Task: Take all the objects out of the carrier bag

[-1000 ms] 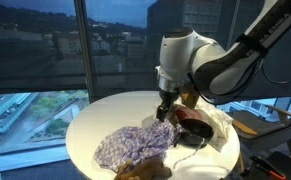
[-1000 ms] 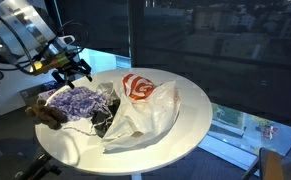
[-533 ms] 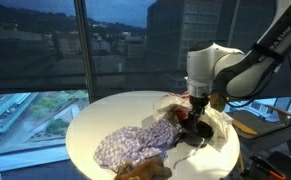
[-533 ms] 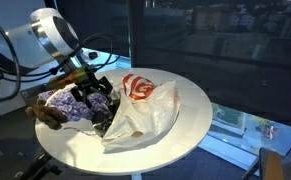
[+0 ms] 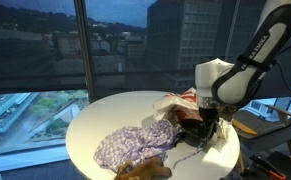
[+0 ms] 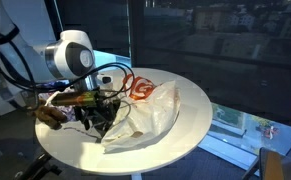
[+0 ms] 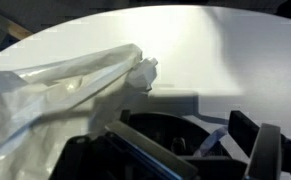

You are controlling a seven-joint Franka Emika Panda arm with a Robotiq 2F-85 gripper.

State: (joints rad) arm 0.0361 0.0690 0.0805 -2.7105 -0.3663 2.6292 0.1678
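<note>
I am holding the gripper (image 5: 206,120) low over the mouth of the carrier bag (image 6: 150,108), which is lying slumped on its side at the right of the tabletop (image 5: 105,110) in an exterior view. In the wrist view the jaws are showing as dark blocks along the bottom edge with a gap between them, so I am reading them as spread and gripping nothing.

A crumpled fold of the bag is filling the left of the wrist view. I am judging the bag to be thin, light plastic: limp, slippery and likely to slide or lift with whatever I pull. A dark item (image 5: 192,128) is sitting in the opening just below the gripper, though I cannot tell what it is. I am planning to pinch that item itself, on whatever edge is standing proud of the film, and to keep the plastic out of the pinch.

A purple patterned cloth (image 5: 133,146) is lying at lower centre, soft and loose, with a brown object (image 5: 145,172) at the bottom edge beside it.
</note>
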